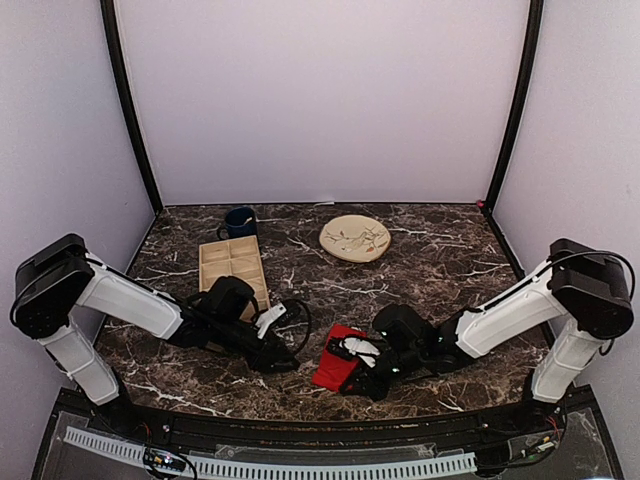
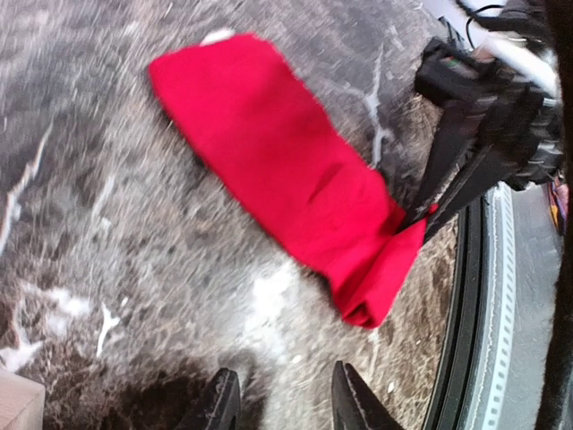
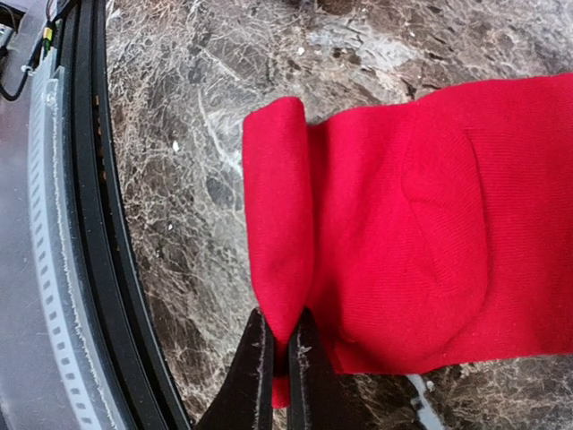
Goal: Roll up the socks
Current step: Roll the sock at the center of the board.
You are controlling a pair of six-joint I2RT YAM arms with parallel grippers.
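The red socks (image 1: 330,368) lie flat on the dark marble table near its front edge, between the two arms. The end of the socks (image 3: 421,233) nearest the edge is folded over into a first roll. My right gripper (image 3: 279,327) is shut on that folded end, red fabric pinched between its fingers. In the left wrist view the socks (image 2: 286,170) stretch away diagonally, with the right gripper (image 2: 414,219) at their near corner. My left gripper (image 2: 282,381) stands open over bare marble, a short way off the socks, with nothing between its fingers.
A round beige plate (image 1: 354,238) sits at the back centre, and a dark blue mug (image 1: 240,221) at the back left. A wooden compartment tray (image 1: 232,268) lies behind the left arm. The black front rail (image 3: 98,269) runs close beside the socks.
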